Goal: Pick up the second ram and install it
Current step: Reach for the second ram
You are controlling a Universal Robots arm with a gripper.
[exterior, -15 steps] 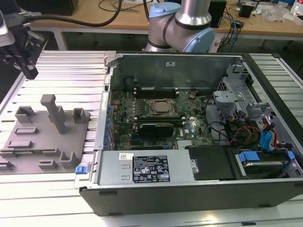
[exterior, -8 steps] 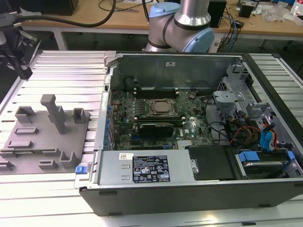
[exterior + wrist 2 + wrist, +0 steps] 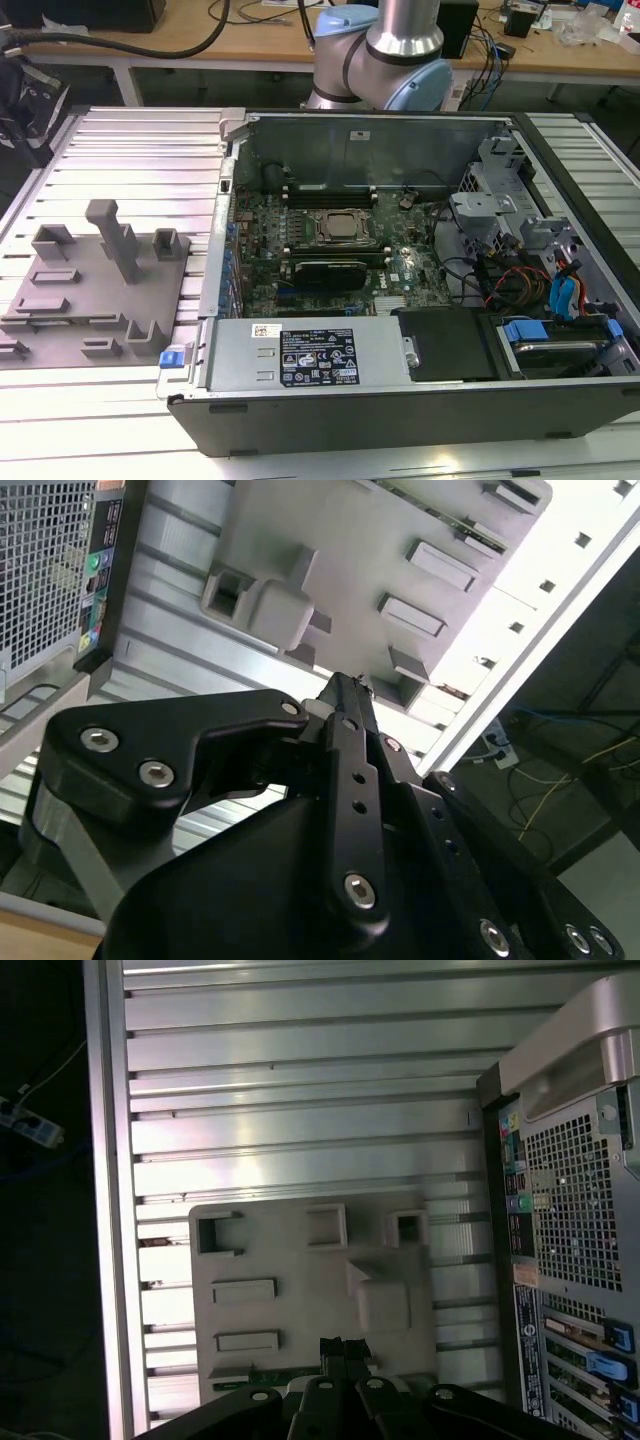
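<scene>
The second ram (image 3: 268,1372) is a thin dark green stick lying in a slot across the grey fixture plate (image 3: 300,1260); the gripper body hides part of it. In the second wrist view the ram (image 3: 452,518) shows as a green strip across the fixture. My gripper (image 3: 344,1348) hangs well above the fixture, close to the ram's end, with its black fingers pressed together and nothing between them. Its shut tips (image 3: 347,685) also show in the second wrist view. The fixture (image 3: 90,290) lies at the exterior view's left.
The open computer case (image 3: 400,260) sits at the exterior view's right of the fixture, with the CPU socket (image 3: 335,228) and memory slots (image 3: 330,190) on the motherboard. Its rear panel (image 3: 570,1220) stands beside the fixture. Both rest on a ribbed aluminium table (image 3: 300,1110).
</scene>
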